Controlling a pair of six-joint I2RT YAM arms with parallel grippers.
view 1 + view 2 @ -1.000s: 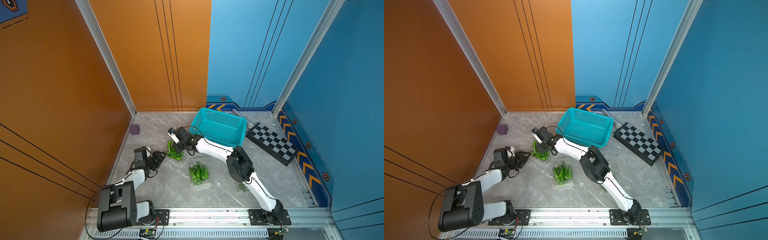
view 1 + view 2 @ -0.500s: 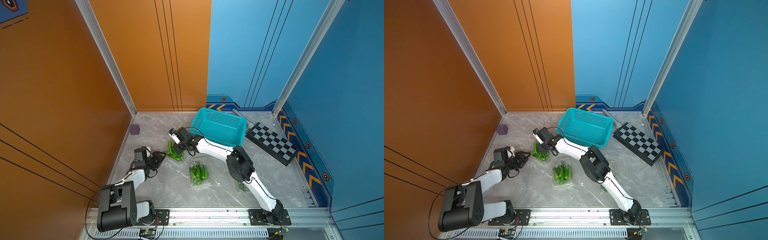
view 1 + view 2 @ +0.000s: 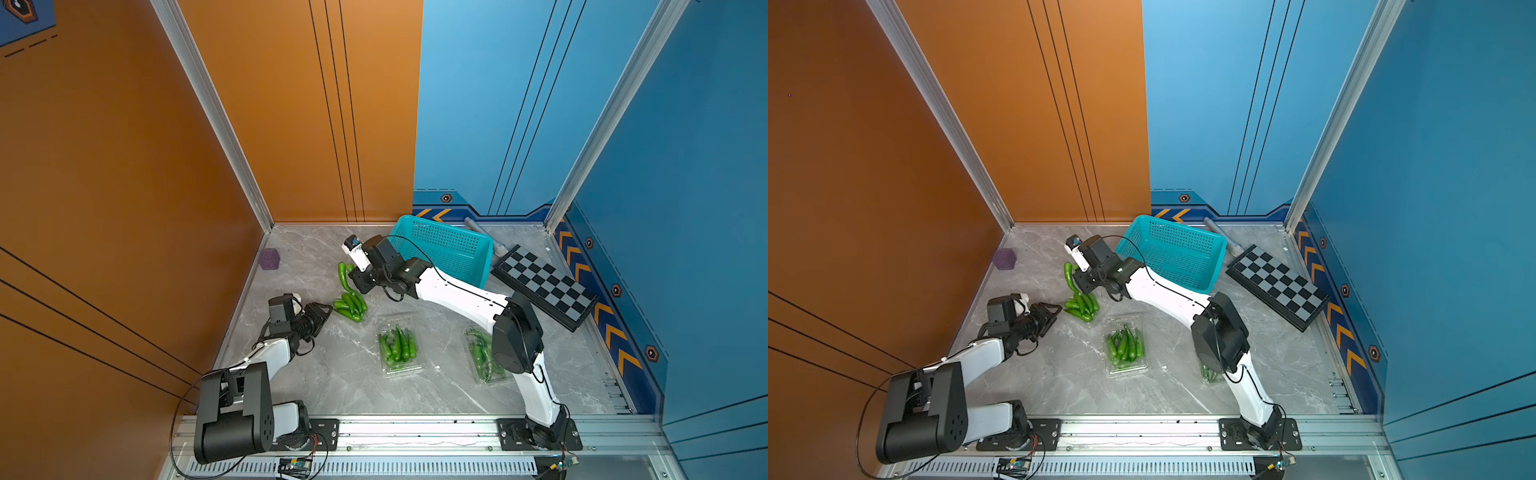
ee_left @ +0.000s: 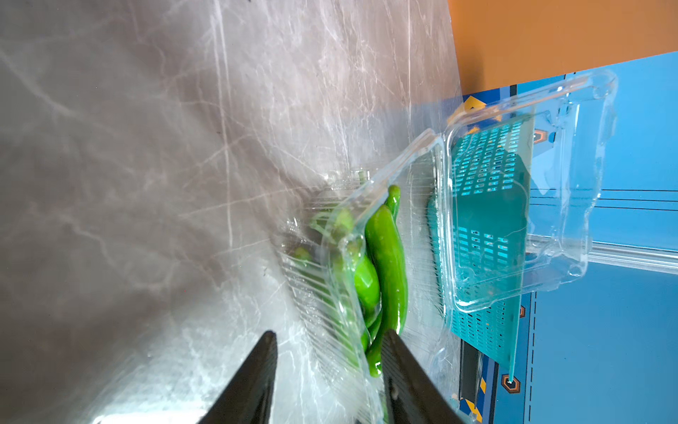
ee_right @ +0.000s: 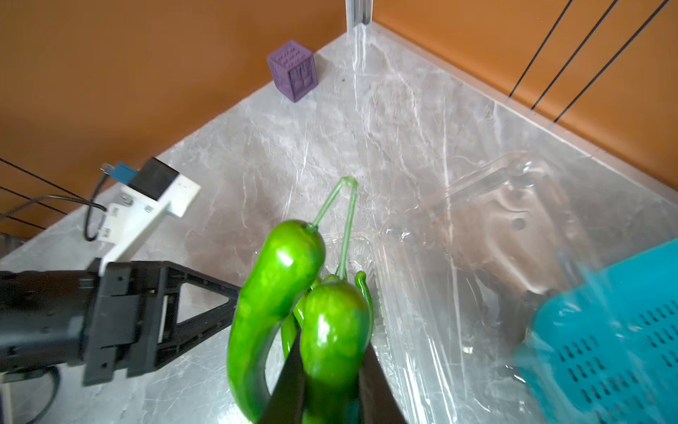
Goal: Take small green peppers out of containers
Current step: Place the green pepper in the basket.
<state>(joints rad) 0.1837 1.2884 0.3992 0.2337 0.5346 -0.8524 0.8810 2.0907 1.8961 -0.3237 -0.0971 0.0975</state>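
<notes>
Pinching one pepper (image 5: 330,330) between my right fingers (image 5: 290,378), I hold it over the far left of the bench (image 3: 332,374), just left of the basket (image 3: 449,249). A second pepper (image 5: 271,293) hangs against it, and I cannot tell whether I grip that one too. My left fingers (image 4: 257,370) stand apart, unclenched, straddling the near edge of an open tray (image 4: 319,293) whose lid (image 4: 572,191) is swung up. More peppers (image 3: 351,305) lie heaped in that tray. Nearer and to the right, a second tray (image 3: 405,371) is full of peppers. A third tray (image 3: 490,379) sits partly behind my right arm. A purple cube (image 3: 269,259) rests by the left wall, and a chessboard (image 3: 544,286) lies far right.
</notes>
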